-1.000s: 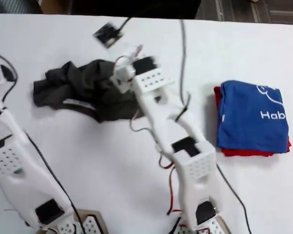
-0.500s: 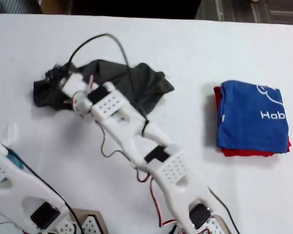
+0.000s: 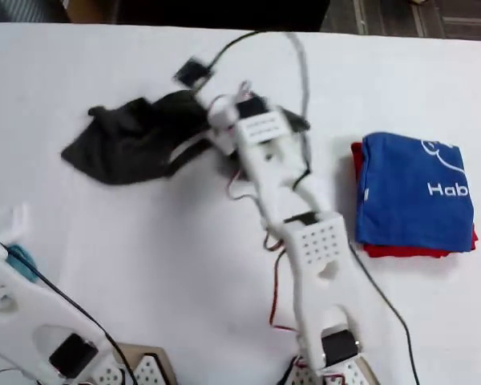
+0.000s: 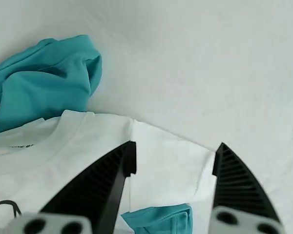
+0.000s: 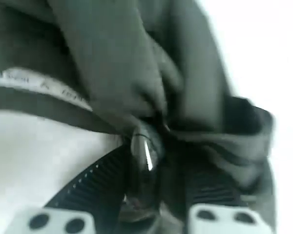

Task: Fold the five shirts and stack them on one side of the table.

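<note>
Left gripper (image 4: 176, 152): 8 o'clock, jaws wide apart, over a crumpled white cotton shirt (image 4: 58, 146) and a bunched teal shirt (image 4: 44, 90).
Right gripper (image 5: 158, 146): clamped on the crumpled dark grey shirt (image 3: 132, 140), 11 o'clock.
Stack: folded blue shirt (image 3: 413, 188) atop folded red shirt (image 3: 401, 251), 3 o'clock.

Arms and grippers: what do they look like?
The right arm and left arm are white shells with hole grids and black servo blocks; red and black cables trail the right arm. The left gripper and right gripper have black ribbed fingers on white bases.
</note>
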